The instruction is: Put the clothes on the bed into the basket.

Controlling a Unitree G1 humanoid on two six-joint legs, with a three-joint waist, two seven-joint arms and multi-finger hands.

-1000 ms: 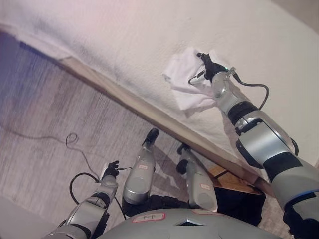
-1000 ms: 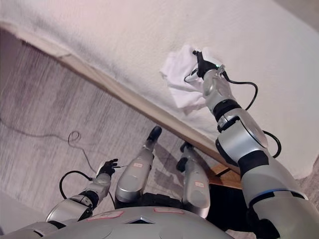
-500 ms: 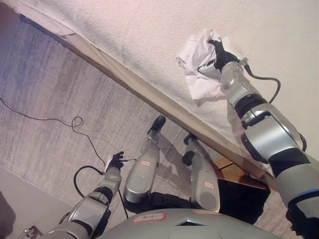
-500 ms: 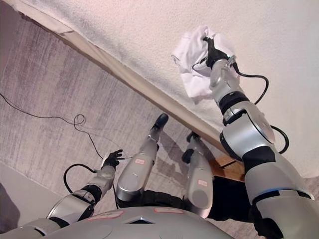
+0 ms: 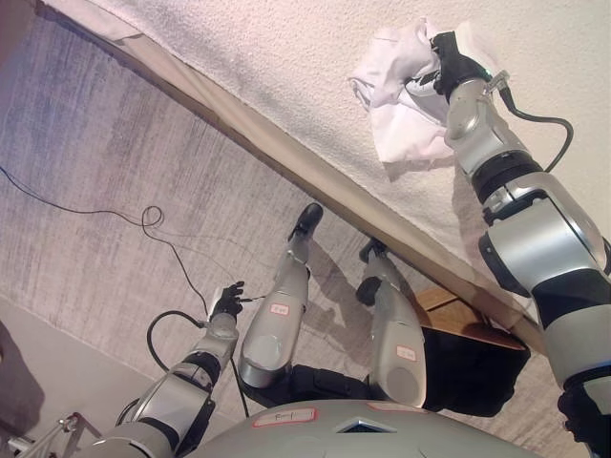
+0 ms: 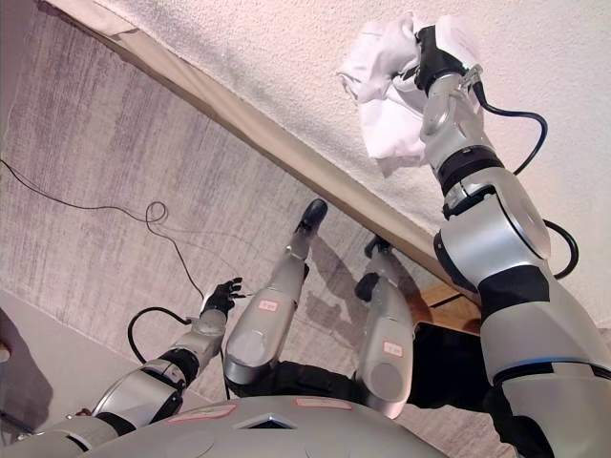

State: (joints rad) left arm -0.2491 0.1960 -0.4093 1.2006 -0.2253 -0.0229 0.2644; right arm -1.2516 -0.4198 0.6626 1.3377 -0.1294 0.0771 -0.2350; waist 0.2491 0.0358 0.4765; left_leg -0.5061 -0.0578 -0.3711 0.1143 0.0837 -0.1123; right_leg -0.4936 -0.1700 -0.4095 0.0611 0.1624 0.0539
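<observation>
While the right robot hand [image 5: 451, 69] closes on a white garment [image 5: 399, 100] on the bed [image 5: 286, 67], a beige fabric side borders it.

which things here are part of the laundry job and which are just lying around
Part of the job:
- white garment, bunched under the right hand
- bed with its white cover
- black basket by the bed

Just there:
- left hand, low over the floor
- grey carpet
- thin black cord on the carpet
</observation>
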